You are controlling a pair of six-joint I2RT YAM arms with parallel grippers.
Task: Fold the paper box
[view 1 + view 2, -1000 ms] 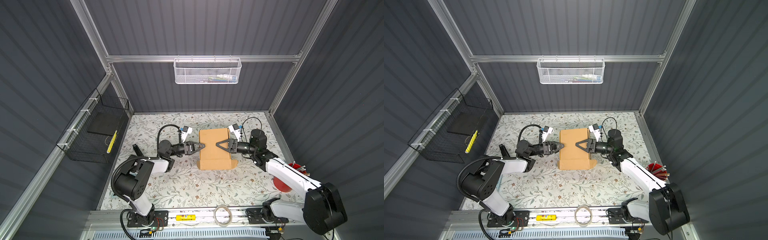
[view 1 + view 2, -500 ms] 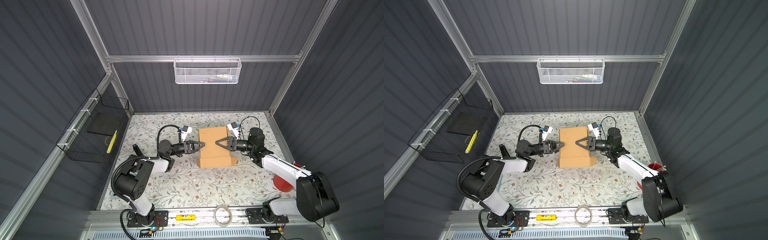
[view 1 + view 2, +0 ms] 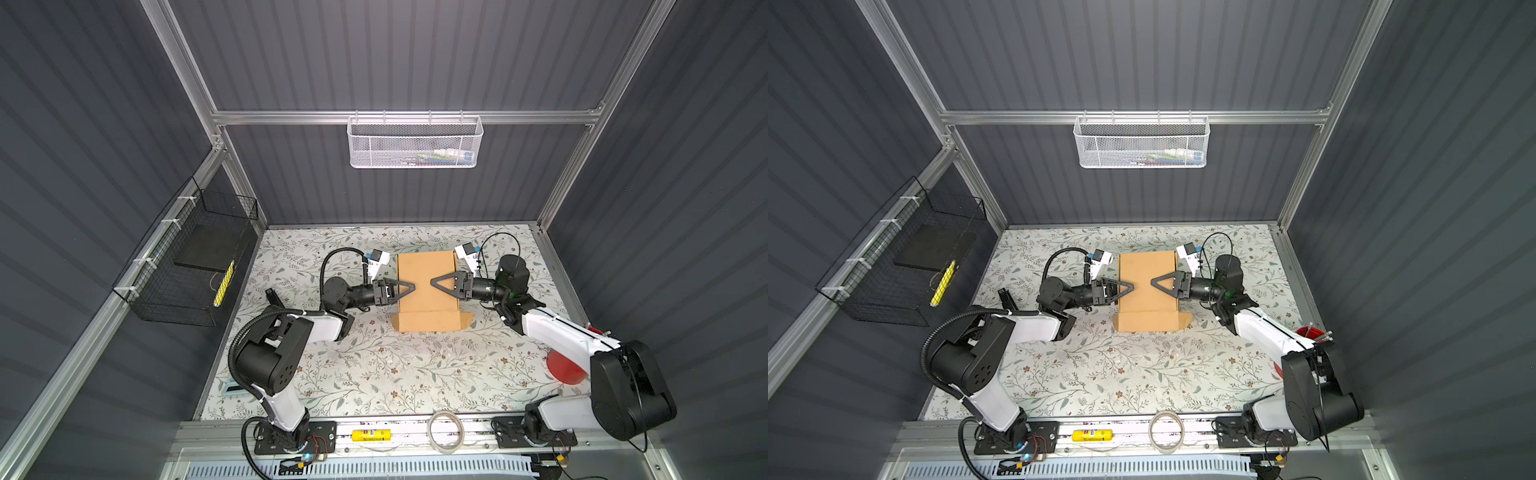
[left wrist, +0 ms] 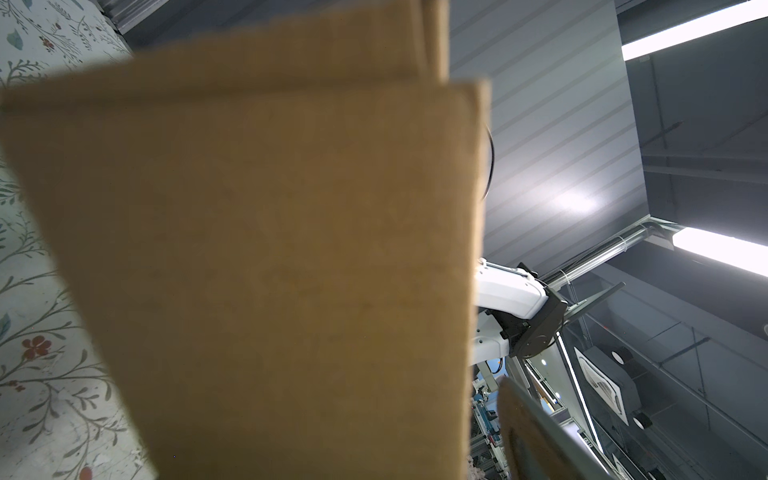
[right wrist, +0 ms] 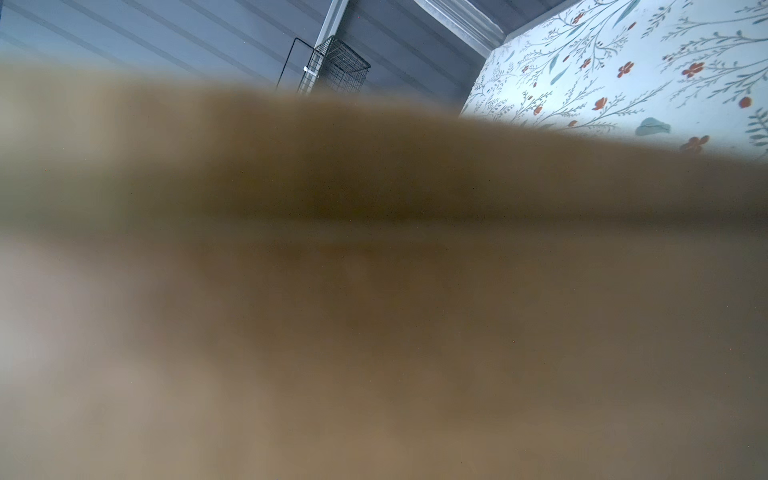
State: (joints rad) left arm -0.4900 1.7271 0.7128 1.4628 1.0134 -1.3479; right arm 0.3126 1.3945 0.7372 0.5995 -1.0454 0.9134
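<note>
Both top views look steeply down from high above the bench (image 3: 374, 374), sharing nearly the whole scene. Each wrist view sits very near the paper box (image 4: 270, 270), blurred cardboard filling most of it.

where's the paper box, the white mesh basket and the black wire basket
paper box (image 3: 426, 266), in a top view, on its flat top panel
white mesh basket (image 3: 411, 149), in a top view, on its front wall
black wire basket (image 3: 174, 299), in a top view, on its mesh wall
</note>
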